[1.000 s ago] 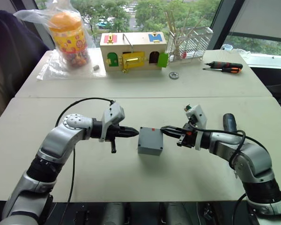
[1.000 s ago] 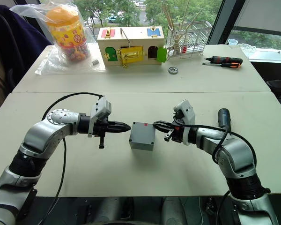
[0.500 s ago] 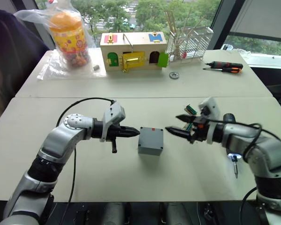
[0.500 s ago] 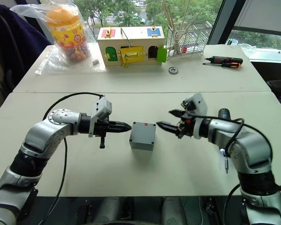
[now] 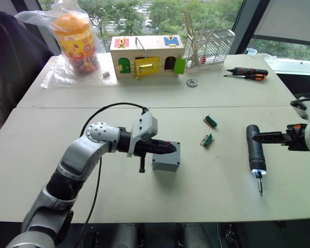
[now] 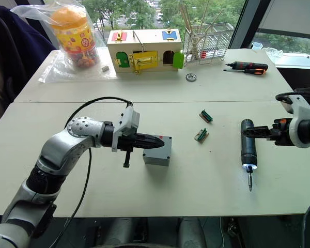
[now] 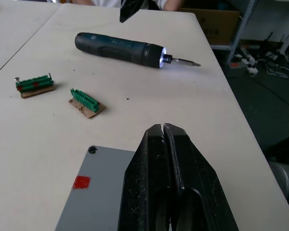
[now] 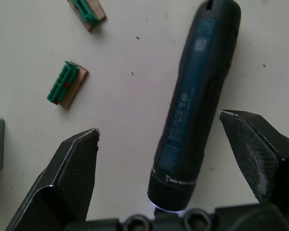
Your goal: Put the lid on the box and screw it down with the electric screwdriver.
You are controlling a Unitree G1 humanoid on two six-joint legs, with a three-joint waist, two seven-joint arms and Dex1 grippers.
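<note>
Near the middle of the head view, the box [image 5: 167, 157] sat on the near table [image 5: 144, 201], grey with a small red mark on its top face. The lid appeared to be on it already, though the seam could not be made out. The left gripper [image 5: 170, 149] lay over the top of the box with its two black fingers pressed together and nothing between them; the left wrist view showed the closed tips above the grey face beside the red mark. At the right of the frame the electric screwdriver [image 5: 255, 152] lay flat on the table, well apart from the box, its bit pointing toward the lower edge and a small light glowing at its nose. The right gripper [image 8: 159, 159] hung over it with its fingers spread wide on either side of the dark barrel, not touching it. Two small green connector pieces [image 5: 210, 121] rested between box and screwdriver. On the far table at the top stood a wooden box with coloured doors [image 5: 146, 56].
</note>
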